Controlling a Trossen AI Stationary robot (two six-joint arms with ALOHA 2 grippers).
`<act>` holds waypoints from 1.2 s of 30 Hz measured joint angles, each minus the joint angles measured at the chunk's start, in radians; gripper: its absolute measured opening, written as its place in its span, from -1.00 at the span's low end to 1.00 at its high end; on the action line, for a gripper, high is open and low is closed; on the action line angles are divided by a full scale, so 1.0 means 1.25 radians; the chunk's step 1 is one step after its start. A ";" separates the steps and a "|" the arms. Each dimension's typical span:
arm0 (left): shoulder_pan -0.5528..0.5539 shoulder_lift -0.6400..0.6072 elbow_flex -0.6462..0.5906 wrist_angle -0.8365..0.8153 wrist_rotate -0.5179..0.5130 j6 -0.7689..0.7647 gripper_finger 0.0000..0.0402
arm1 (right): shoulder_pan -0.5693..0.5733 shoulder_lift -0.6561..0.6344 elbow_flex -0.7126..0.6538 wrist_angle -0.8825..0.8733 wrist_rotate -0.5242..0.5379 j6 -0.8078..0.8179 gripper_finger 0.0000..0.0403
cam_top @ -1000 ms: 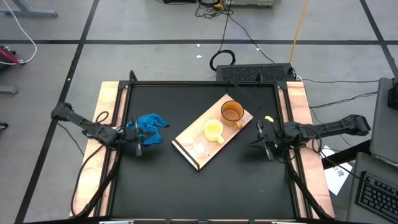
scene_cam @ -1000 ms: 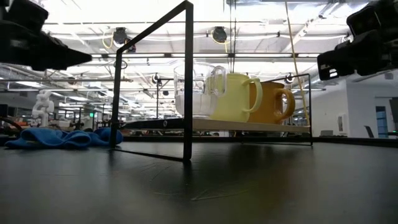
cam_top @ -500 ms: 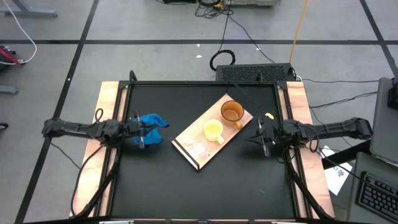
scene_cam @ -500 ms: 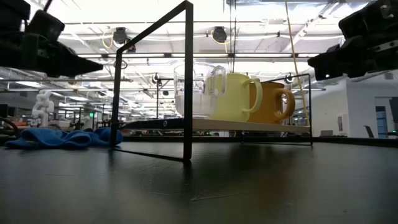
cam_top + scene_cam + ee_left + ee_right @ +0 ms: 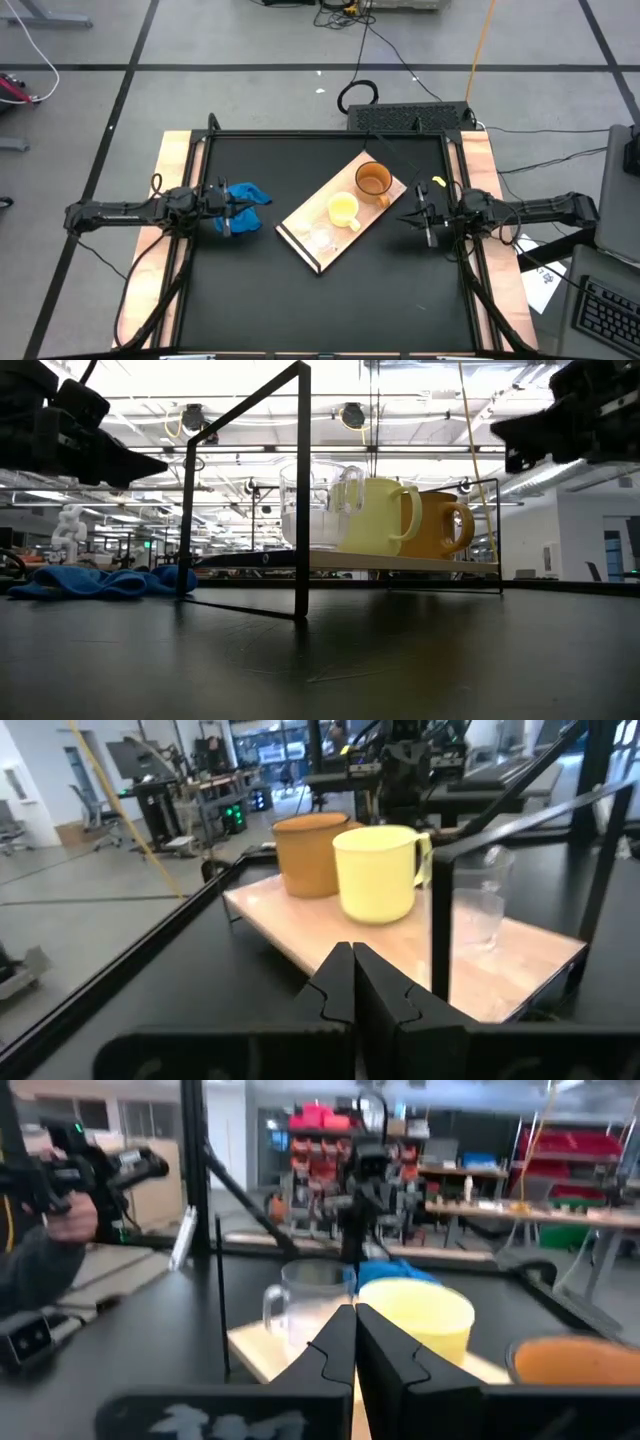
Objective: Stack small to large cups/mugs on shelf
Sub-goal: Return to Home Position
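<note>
Three cups stand in a row on the light-wood shelf (image 5: 300, 236): a clear glass cup (image 5: 321, 237), a yellow cup (image 5: 343, 209) and an orange-brown cup (image 5: 373, 179). They also show in the low view: glass (image 5: 310, 505), yellow (image 5: 375, 515), orange-brown (image 5: 440, 525). My left gripper (image 5: 226, 212) is shut and empty at the table's left, beside a blue cloth (image 5: 240, 198). My right gripper (image 5: 422, 218) is shut and empty to the right of the shelf. Both hang above the table.
A thin black frame (image 5: 300, 490) stands over the shelf, with posts at its corners. The blue cloth lies on the black tabletop near the left gripper. Wooden strips (image 5: 170, 180) run along the table's left and right sides. A person shows beyond the table in the right wrist view (image 5: 40, 1230).
My left arm has swung straighter, its gripper moving slightly inward and sinking slightly. My right gripper has risen a little and shifted toward the far edge. The cups and the shelf have stayed where they were.
</note>
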 joint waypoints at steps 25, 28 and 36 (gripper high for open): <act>-0.002 0.000 0.000 0.102 0.128 0.003 -1.00 | 0.004 -0.080 0.000 0.011 -0.061 -0.019 -1.00; -0.002 0.000 0.000 0.102 0.128 -0.005 -1.00 | 0.004 -0.080 0.001 0.003 -0.061 -0.022 -1.00; -0.002 0.000 0.000 0.097 0.149 -0.041 -1.00 | 0.004 -0.080 0.001 -0.013 -0.061 -0.019 -1.00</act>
